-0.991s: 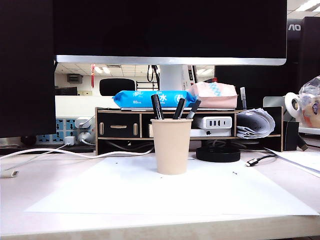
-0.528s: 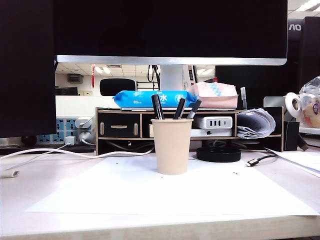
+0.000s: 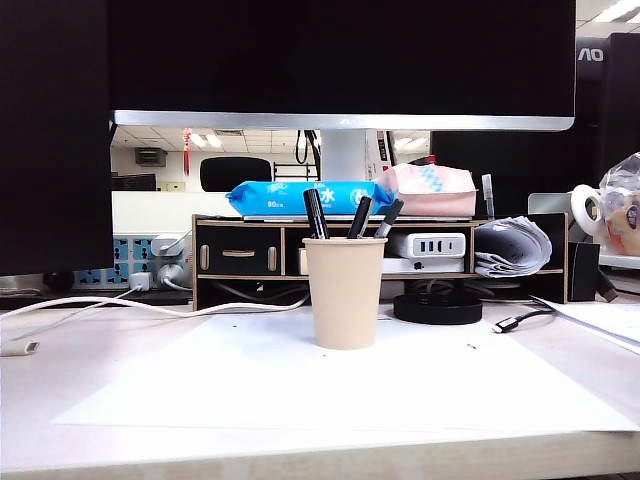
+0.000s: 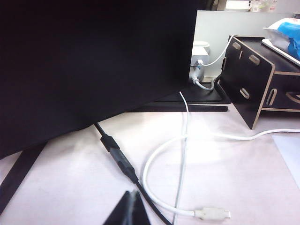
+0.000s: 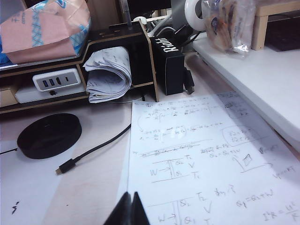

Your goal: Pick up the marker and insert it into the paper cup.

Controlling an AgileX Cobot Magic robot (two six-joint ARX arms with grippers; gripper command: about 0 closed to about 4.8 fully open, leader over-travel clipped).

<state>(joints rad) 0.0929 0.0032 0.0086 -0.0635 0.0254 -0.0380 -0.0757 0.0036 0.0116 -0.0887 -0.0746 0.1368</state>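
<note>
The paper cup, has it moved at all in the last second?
No. The paper cup stands at the same spot on the white sheet, in front of the black organizer.

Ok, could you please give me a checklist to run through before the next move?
1. Paper cup upright on the white sheet: ok.
2. Insertion done: cannot tell; three pens stand in the cup, their print unreadable.
3. Left gripper empty: ok; jaws shut, low over the desk beside the white cable.
4. Right gripper empty: ok; jaws shut, at the edge of the handwritten page.
5. Arms clear of the cup: ok; neither arm appears in the exterior view.
</note>
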